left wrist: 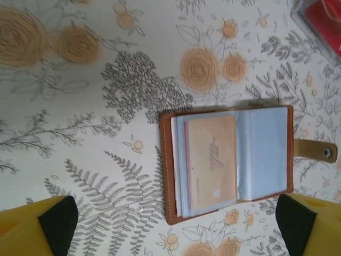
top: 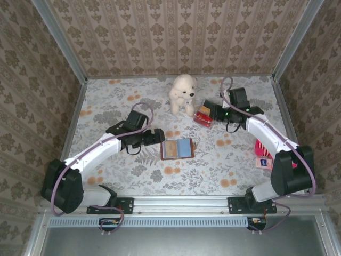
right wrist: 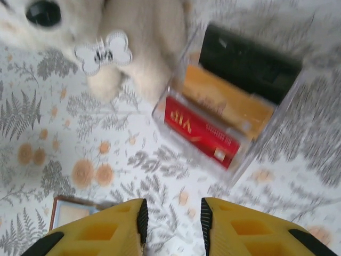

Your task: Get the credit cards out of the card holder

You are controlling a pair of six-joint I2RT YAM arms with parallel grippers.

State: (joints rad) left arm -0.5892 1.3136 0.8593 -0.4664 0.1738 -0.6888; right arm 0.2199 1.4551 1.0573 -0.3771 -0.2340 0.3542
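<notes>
The brown card holder (top: 177, 149) lies open on the floral table, its blue lining up. In the left wrist view a tan credit card (left wrist: 211, 164) sits in the left pocket of the card holder (left wrist: 170, 160). My left gripper (left wrist: 173, 226) hovers by its back left corner, open wide, touching nothing; from above it is just left of the wallet (top: 157, 137). A red card (right wrist: 200, 130) and an orange card (right wrist: 226, 100) stand in a clear box (right wrist: 242, 165). My right gripper (right wrist: 173, 221) is above the right side of that box, open, with nothing between its fingers.
A white plush dog (top: 182, 93) sits at the back, next to the clear box (top: 203, 116). A pink object (top: 263, 154) lies beside the right arm. A black item (right wrist: 248, 64) fills the box's far slot. The wallet's strap (left wrist: 317, 151) sticks out sideways.
</notes>
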